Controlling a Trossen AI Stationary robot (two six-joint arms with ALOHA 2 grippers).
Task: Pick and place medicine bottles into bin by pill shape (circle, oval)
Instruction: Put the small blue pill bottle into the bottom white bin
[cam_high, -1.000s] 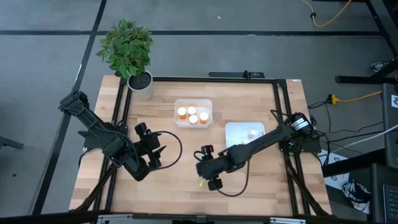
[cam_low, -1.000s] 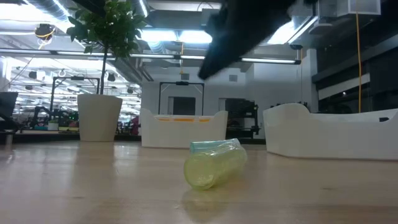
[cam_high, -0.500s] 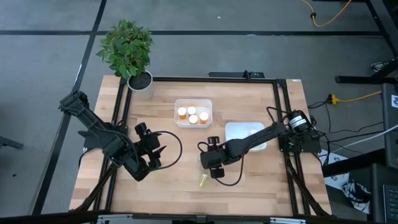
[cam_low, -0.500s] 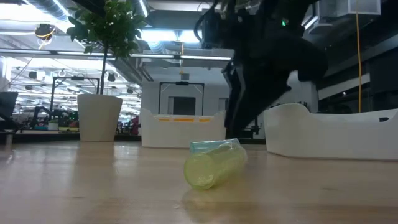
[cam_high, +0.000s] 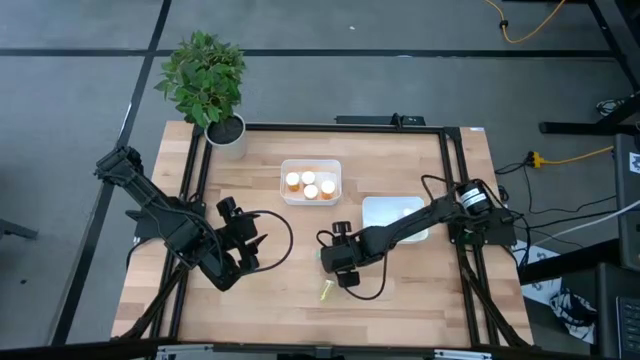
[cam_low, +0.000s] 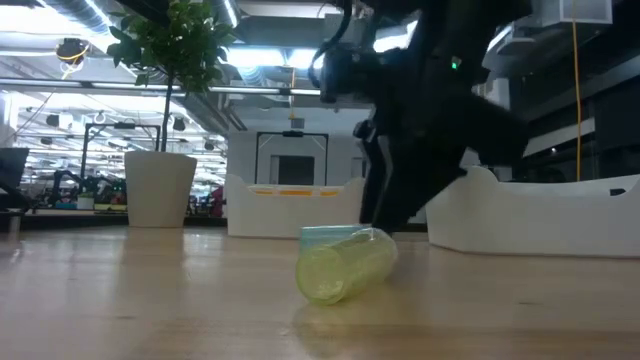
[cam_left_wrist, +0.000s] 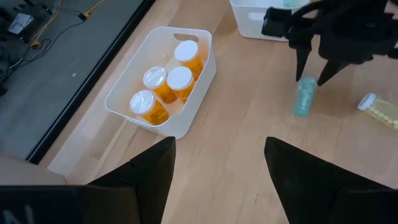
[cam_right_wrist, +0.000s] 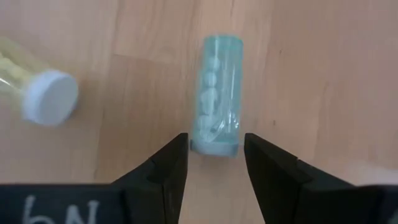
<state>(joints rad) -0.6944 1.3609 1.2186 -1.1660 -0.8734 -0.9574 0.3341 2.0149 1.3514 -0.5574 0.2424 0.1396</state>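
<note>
A teal bottle (cam_right_wrist: 216, 93) lies flat on the table just beside a yellow bottle (cam_right_wrist: 28, 87), neither yet sorted, and is framed by the parted, empty fingers of the right gripper (cam_right_wrist: 214, 163) poised over its end. Four orange bottles (cam_left_wrist: 165, 87) are already stood in one bin (cam_left_wrist: 186, 121), at least one small item is seen in the other bin (cam_high: 375, 212), and the left gripper (cam_left_wrist: 217, 180) is held open and idle well apart

My right gripper (cam_high: 338, 268), which a second ago sits over the pale yellow plastic bottle (cam_high: 326, 291) near the table's front, now hangs lower and farther back, its parted fingers (cam_right_wrist: 166, 171) straddling the end of the translucent teal plastic bottle (cam_right_wrist: 217, 119) lying just behind the yellow one.
</note>
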